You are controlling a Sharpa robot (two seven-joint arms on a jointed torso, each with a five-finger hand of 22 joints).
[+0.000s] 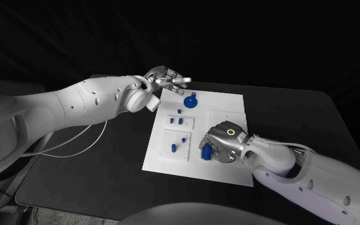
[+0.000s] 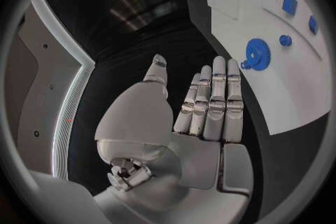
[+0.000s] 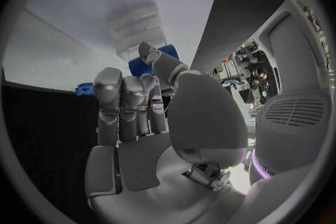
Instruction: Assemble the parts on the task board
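Head view: the white task board (image 1: 225,111) lies mid-surface (image 1: 82,183), a blue gear (image 1: 190,101) near its far edge, small blue pegs (image 1: 178,120) below. The right hand (image 1: 222,142) pinches a blue block (image 1: 206,152). Left wrist view: left hand (image 2: 203,109) flat, fingers straight, empty, beside the gear. Right wrist view: fingers (image 3: 119,106) curl on the block.

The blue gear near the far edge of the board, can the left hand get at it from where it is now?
Probably yes. The left hand is open beside the board's far corner, and the blue gear lies uncovered on the task board just past its fingers, with nothing between them.
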